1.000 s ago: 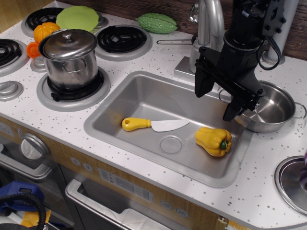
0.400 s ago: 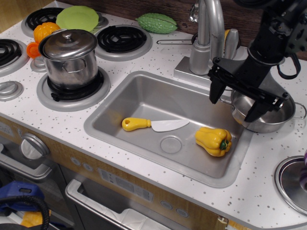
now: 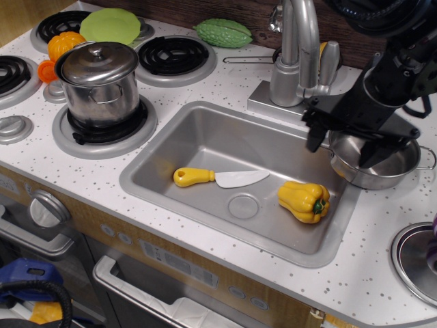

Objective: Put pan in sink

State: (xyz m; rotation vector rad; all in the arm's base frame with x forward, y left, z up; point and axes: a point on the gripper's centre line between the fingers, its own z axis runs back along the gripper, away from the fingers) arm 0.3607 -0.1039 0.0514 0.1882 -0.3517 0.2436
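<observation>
The pan [image 3: 392,164], a shallow shiny steel bowl with wire loop handles, stands on the white counter just right of the sink [image 3: 205,140]. My black gripper [image 3: 343,147] is open and hangs over the pan's left side. One finger [image 3: 314,139] is outside the left rim above the sink's edge, the other [image 3: 372,155] is over the pan's inside. It holds nothing. The sink is a grey basin with a round drain circle [image 3: 244,206].
In the sink lie a yellow-handled knife [image 3: 212,178] and a yellow pepper [image 3: 304,201]. The faucet [image 3: 297,51] stands behind it. A lidded steel pot [image 3: 101,82] sits on a burner at left. A green gourd [image 3: 224,32] lies at the back.
My gripper has moved right from above the sink's far right corner and come down over the pan's left rim. The pan has not moved.
</observation>
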